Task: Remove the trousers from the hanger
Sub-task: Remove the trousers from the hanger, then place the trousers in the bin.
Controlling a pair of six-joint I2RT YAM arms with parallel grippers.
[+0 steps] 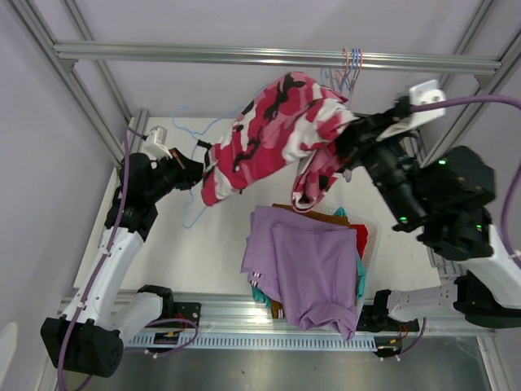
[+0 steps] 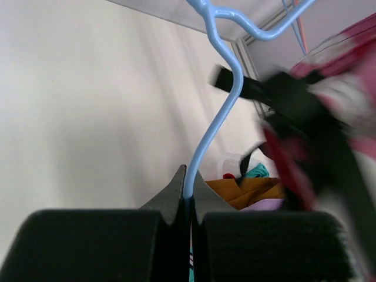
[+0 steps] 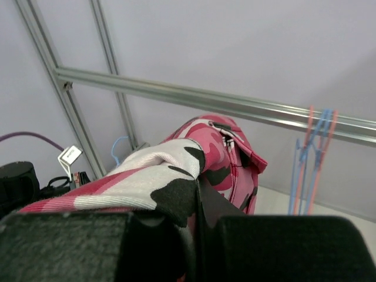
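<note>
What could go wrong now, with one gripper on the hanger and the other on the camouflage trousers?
The left gripper pinches only the thin wire of the blue hanger, so it may slip or twist under pull. The right gripper holds one fold of the camouflage trousers; the cloth may snag on the hanger, not slide off.

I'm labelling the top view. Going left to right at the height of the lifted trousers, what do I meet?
Left claw → camo trousers → right claw
</note>
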